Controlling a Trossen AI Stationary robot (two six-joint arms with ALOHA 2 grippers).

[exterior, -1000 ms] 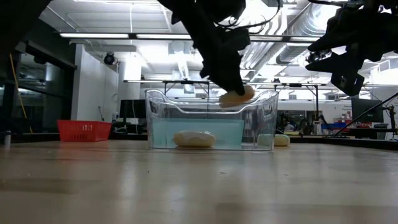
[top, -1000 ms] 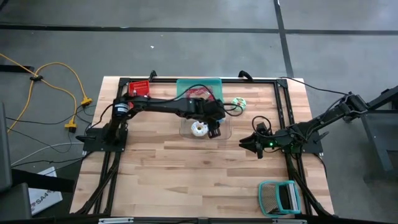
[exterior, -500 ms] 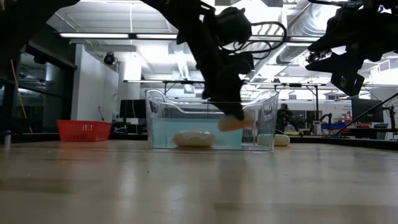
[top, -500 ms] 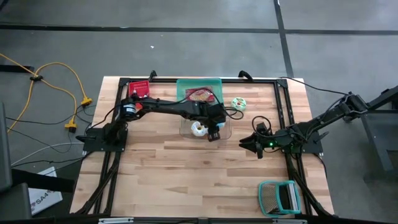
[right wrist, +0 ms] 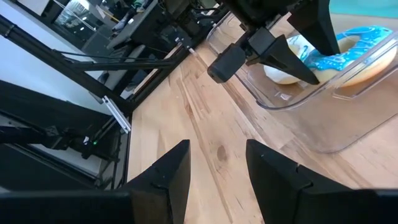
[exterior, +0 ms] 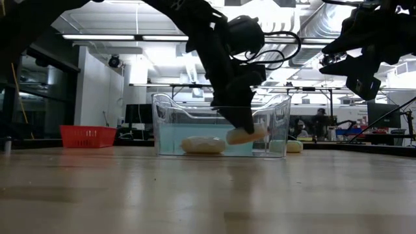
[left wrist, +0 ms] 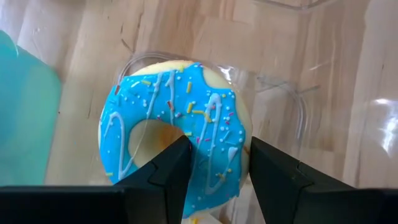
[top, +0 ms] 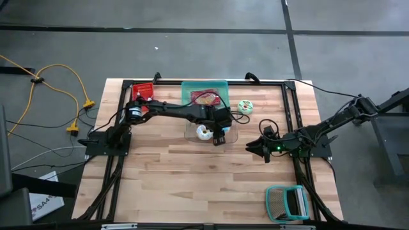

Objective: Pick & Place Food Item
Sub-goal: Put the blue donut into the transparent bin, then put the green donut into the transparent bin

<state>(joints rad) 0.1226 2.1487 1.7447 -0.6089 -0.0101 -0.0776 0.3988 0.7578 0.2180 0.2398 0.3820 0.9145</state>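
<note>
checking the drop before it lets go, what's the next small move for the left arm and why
Probably a slight further lowering, then open. The left gripper is shut on the blue-iced donut inside the clear container, and in the low view the donut hangs tilted just above the floor, beside another donut already lying there. The right gripper waits apart over the table.

Table layout, seen from above.
In the middle, a clear tub (top: 211, 131) holding two doughnuts (exterior: 203, 144), one (left wrist: 177, 137) pinched in the left gripper (top: 218, 137). Just behind, a tray (top: 204, 92); left of it a basket (top: 143, 91); right, another doughnut (top: 246, 106). Right gripper (top: 261, 148) right of the tub, apart. Brush (top: 286, 202) at the near right corner.
</note>
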